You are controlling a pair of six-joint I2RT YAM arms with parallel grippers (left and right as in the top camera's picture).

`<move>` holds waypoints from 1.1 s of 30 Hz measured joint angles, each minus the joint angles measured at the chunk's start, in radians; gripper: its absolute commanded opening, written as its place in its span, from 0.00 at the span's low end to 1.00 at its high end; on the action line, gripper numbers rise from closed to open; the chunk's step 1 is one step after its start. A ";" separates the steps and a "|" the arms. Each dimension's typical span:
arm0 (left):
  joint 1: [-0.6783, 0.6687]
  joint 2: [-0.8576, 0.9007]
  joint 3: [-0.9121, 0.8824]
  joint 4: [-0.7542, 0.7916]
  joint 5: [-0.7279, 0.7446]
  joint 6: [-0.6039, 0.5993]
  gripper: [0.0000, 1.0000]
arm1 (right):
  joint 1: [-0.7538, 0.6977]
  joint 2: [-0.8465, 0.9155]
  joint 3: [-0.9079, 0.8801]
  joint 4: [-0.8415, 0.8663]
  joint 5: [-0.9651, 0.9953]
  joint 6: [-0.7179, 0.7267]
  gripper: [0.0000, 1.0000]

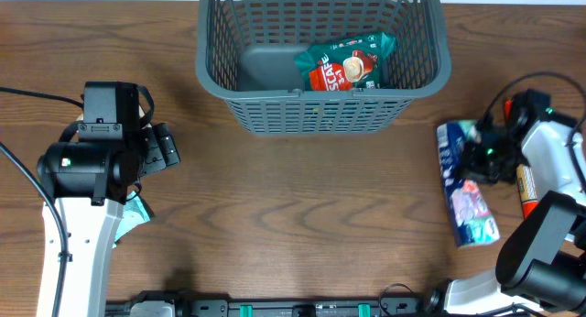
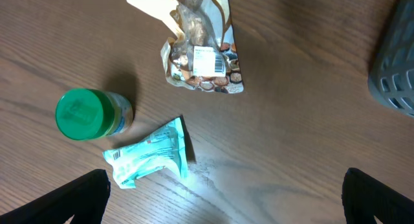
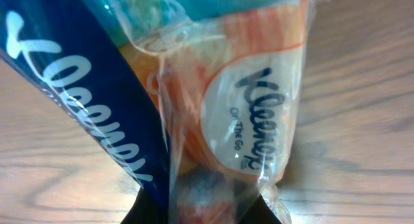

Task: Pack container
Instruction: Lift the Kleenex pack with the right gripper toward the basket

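Note:
The dark grey slotted container [image 1: 320,92] stands at the far middle of the table; its corner shows in the left wrist view [image 2: 396,75]. A red and green Nescafe packet [image 1: 346,62] lies inside it. My right gripper [image 1: 472,161] is closed around one end of a Kleenex tissue pack [image 1: 467,202] at the right side of the table. In the right wrist view the pack [image 3: 246,120] fills the frame between the fingers [image 3: 206,208]. My left gripper [image 1: 165,147] is wide open and empty above the table [image 2: 225,185].
Below the left gripper lie a teal packet [image 2: 152,153], a green-lidded jar [image 2: 81,112] and a brown snack packet [image 2: 204,56]. The teal packet also shows by the left arm [image 1: 137,212]. An orange tube [image 1: 526,189] lies under the right arm.

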State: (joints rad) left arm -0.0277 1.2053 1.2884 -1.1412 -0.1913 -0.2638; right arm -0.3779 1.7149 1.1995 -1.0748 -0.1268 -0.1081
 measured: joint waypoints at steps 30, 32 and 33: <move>0.000 0.000 0.000 0.000 0.000 0.000 0.99 | 0.272 -0.048 1.241 -0.222 -0.189 -0.164 0.01; 0.000 0.000 0.000 0.001 0.000 0.000 0.99 | 0.341 -0.057 1.259 -0.203 -0.199 -0.190 0.01; 0.000 0.000 0.000 0.000 0.000 0.000 0.98 | 0.375 -0.060 1.261 -0.193 -0.202 -0.204 0.01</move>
State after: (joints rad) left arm -0.0277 1.2053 1.2884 -1.1408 -0.1913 -0.2638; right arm -0.0025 1.6547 2.4607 -1.2678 -0.3290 -0.3122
